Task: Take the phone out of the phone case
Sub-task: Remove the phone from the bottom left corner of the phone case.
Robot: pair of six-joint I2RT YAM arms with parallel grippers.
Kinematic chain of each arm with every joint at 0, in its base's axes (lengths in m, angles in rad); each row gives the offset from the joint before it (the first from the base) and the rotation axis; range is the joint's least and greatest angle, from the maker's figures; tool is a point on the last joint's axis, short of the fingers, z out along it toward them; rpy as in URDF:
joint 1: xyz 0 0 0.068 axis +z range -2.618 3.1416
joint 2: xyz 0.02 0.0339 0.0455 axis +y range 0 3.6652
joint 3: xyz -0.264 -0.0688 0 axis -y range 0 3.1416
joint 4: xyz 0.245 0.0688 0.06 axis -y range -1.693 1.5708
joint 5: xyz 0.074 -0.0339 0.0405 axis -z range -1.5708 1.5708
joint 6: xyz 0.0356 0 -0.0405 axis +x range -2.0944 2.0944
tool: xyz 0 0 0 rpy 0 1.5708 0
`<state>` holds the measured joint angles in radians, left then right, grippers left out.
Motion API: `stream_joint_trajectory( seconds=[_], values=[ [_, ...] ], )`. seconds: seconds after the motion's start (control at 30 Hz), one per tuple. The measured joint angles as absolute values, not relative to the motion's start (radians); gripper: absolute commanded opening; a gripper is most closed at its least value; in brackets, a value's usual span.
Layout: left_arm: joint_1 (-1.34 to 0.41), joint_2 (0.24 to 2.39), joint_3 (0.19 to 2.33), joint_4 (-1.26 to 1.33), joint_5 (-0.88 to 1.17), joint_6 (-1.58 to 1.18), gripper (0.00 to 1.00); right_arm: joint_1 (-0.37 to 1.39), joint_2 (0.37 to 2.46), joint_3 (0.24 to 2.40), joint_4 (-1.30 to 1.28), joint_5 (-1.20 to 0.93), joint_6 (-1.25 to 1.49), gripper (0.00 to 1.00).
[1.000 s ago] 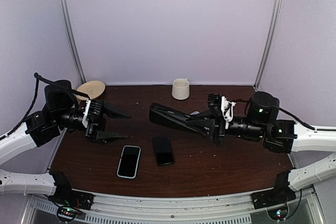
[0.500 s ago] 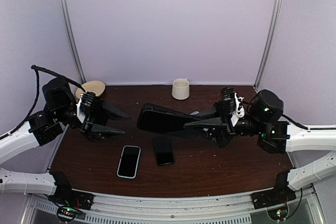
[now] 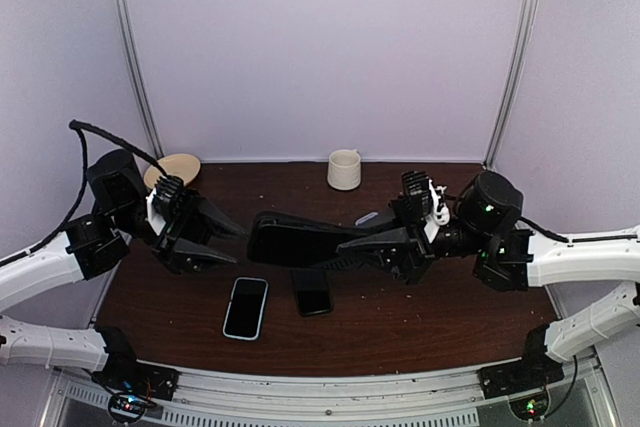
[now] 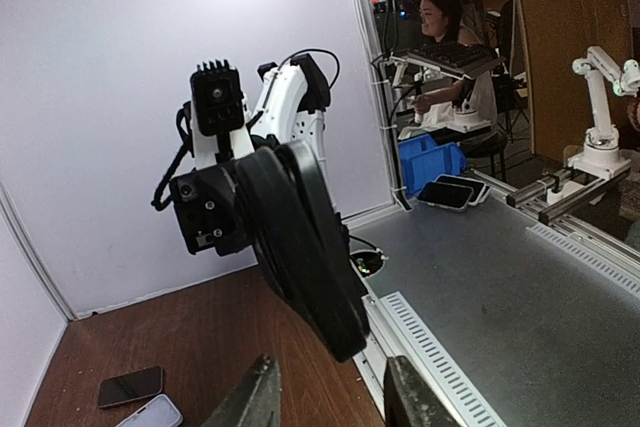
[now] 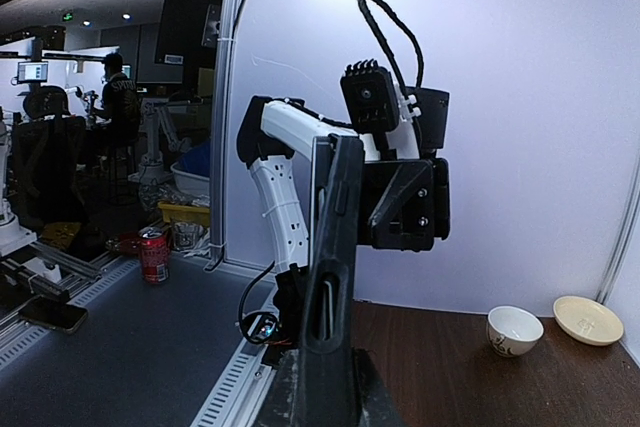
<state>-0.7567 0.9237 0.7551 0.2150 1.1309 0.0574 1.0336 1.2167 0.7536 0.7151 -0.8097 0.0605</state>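
- Bowl [image 3: 172,169]: tan, at the far left corner of the table [image 3: 430,317].
- Left gripper [image 3: 238,246]: held above the left side of the table, pointing right. Its jaws are partly apart with nothing between them. The fingertips are just beside the left end of the case.
- Pale-rimmed phone [image 3: 246,307]: lies flat near the front edge, screen up, dark glass inside a light border.
- Case [image 3: 300,240]: a long, flat black slab in the air over the middle of the table, above the two phones. It runs left to right. The right wrist view shows it edge-on as a thin upright strip with a slot in the rim. The left wrist view shows a dark, ridged side. I cannot tell whether anything is inside.
- Black phone [image 3: 312,290]: lies flat just right of the pale-rimmed one, partly under the case.
- Mug [image 3: 344,169]: cream, upright at the far edge, right of centre.
- Right gripper [image 3: 375,247]: reaches in from the right with its jaws clamped narrow on the case's right end.
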Motion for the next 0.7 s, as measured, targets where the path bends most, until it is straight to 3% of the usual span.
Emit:
stream_joint_trajectory(
  seconds=[0.7],
  values=[
    [-0.788,0.961,0.755,0.242,1.141,0.013,0.18,1.034,1.267,0.783,0.737,-0.827,0.052,0.00]
  ],
)
